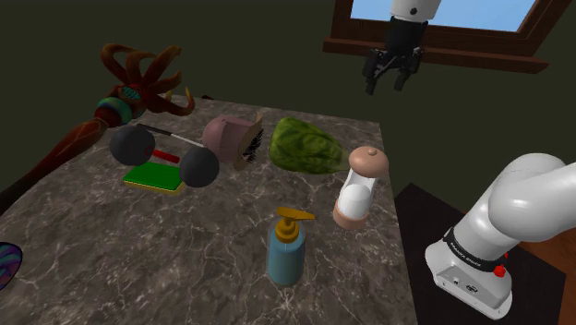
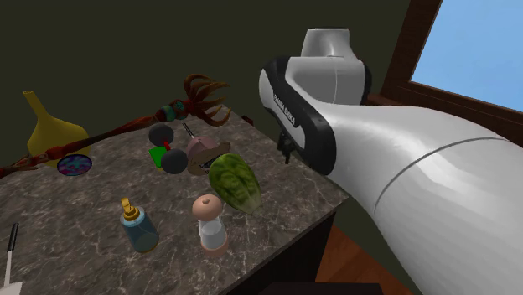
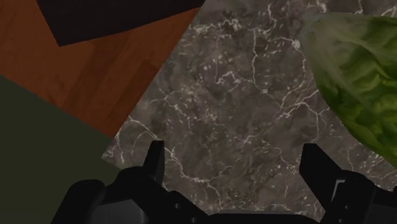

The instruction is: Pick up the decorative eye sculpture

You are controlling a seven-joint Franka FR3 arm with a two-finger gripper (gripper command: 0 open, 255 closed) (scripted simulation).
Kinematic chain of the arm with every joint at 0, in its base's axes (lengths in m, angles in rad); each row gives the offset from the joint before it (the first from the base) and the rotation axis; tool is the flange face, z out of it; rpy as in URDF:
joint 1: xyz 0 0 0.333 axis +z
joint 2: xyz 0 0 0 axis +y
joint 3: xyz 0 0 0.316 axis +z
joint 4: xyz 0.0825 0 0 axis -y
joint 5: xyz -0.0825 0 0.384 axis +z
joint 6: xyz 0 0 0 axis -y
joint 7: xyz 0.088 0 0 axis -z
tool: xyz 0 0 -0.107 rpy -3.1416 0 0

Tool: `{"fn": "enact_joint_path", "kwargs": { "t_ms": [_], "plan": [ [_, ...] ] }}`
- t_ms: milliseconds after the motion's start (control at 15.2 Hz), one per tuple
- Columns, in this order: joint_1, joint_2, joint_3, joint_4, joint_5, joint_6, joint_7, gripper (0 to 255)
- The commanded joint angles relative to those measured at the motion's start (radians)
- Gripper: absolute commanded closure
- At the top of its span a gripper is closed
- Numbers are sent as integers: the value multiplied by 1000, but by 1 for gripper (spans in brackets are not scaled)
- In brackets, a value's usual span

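Target is the eye sculpture (image 1: 111, 113): a long brown staff-like piece with a banded teal and red ball and curling brown arms around a teal eye-like oval. It lies flat at the shoulder view's far left of the tabletop (image 1: 185, 249), just behind the black dumbbell (image 1: 132, 145). The second exterior view shows it (image 2: 176, 111) along the back edge.

The end effector (image 1: 386, 85) hangs high over the far right corner, well apart from it, fingers spread wide with nothing between them. From the wrist view the end effector (image 3: 233, 153) looks down on bare marble beside the green leafy head (image 3: 362, 83).

Handling guess:
- Rigid and fairly light, but long, so it will tip if taken near one end.
- The curled arms look thin and breakable, so avoid them.
- Best hold is across the narrow shaft just below the ball.
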Motion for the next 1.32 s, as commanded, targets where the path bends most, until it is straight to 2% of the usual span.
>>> {"fn": "enact_joint_path", "kwargs": {
  "t_ms": [0, 594, 1254],
  "plan": [
    [2, 51, 34, 25, 25, 20, 69, 0],
    [10, 331, 174, 226, 87, 87, 371, 0],
    [50, 720, 268, 595, 43, 100, 700, 0]
  ]
}}
